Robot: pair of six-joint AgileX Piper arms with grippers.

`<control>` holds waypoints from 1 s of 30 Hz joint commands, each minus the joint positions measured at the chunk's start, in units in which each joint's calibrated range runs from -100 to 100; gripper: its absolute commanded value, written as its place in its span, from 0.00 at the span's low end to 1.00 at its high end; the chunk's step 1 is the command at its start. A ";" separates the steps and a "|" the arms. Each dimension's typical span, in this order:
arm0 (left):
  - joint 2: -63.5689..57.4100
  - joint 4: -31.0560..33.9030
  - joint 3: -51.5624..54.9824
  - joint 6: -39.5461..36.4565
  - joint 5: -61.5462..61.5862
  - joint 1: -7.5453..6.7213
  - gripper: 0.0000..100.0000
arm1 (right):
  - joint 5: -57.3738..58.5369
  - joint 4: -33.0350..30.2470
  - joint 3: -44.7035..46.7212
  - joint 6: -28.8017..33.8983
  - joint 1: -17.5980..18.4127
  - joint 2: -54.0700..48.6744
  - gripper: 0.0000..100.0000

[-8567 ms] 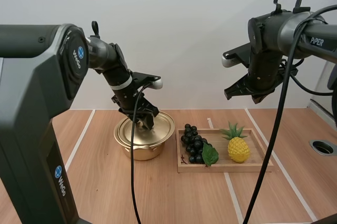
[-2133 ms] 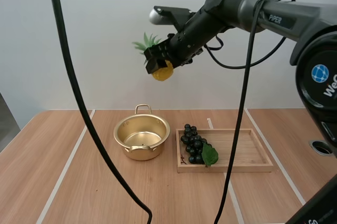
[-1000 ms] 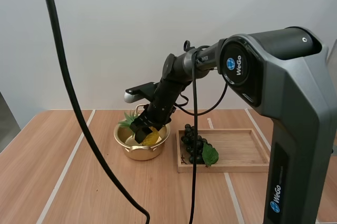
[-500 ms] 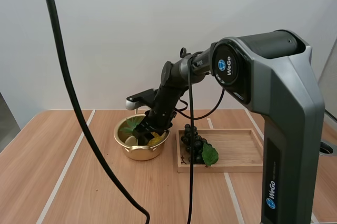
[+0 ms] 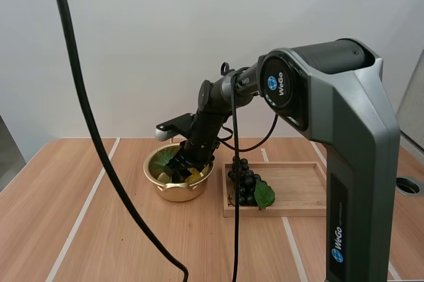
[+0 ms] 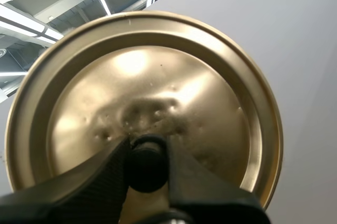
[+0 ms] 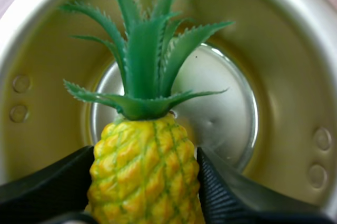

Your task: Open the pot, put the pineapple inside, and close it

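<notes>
The yellow pineapple (image 7: 145, 171) with green leaves hangs low inside the open gold pot (image 7: 284, 77), leaves pointing toward the pot's far wall. My right gripper (image 7: 146, 155) is shut on its body, one black finger on each side. In the high view the right gripper (image 5: 180, 173) reaches down into the pot (image 5: 173, 192), and the pineapple's leaves (image 5: 162, 159) show over the rim. My left gripper (image 6: 147, 155) is shut on the black knob (image 6: 147, 167) of the gold lid (image 6: 210, 103), holding it up in the air.
A wooden tray (image 5: 298, 209) lies right of the pot, with a bunch of dark grapes (image 5: 244, 183) and a green leaf (image 5: 264, 194) at its left end. The right arm stretches across above the tray's left side. Bare table spreads left of the pot.
My right gripper has moved across and down into the pot with the pineapple. The lid in the left gripper has been lifted off the pot.
</notes>
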 commanded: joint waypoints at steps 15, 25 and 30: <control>0.18 0.91 -0.19 -0.56 -1.28 0.00 0.00 | 2.11 -7.14 0.28 1.11 -0.42 0.73 1.00; 0.18 0.94 -0.19 -0.56 0.16 0.00 0.00 | 1.86 -8.17 -4.19 1.93 -0.42 -5.64 1.00; 0.18 1.05 -0.19 -0.56 0.15 0.00 0.00 | 2.68 -7.92 -6.49 3.05 -0.42 -10.71 1.00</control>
